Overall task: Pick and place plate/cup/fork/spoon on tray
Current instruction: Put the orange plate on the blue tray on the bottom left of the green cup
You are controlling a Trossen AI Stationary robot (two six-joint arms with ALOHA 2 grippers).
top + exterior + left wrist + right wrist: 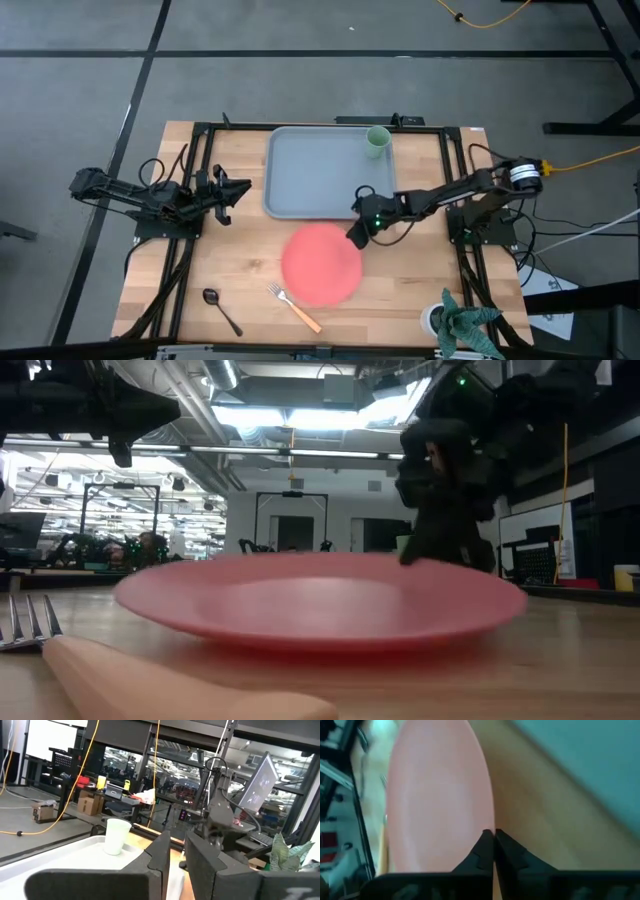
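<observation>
The coral-red plate (321, 263) is held low over the table near the front, just before the grey-blue tray (310, 185). The pale-green cup (377, 140) stands upright in the tray's far right corner. The fork (293, 307) and the dark spoon (220, 308) lie on the table near the front edge. My right gripper (357, 237) is at the plate's far right rim, shut on it. My left gripper (228, 195) hovers nearly shut and empty left of the tray. My right gripper pinches the plate's far right rim (491, 826) between its two fingers, one above the rim and one below. The fingers slant down from the table's right and far side. The plate (320, 600) sits about level, low over the table.
A white pot with a green plant (455, 322) stands at the front right corner. The arms' black frames run along both sides of the table. The tray's bare floor (320, 160) is free beside the cup.
</observation>
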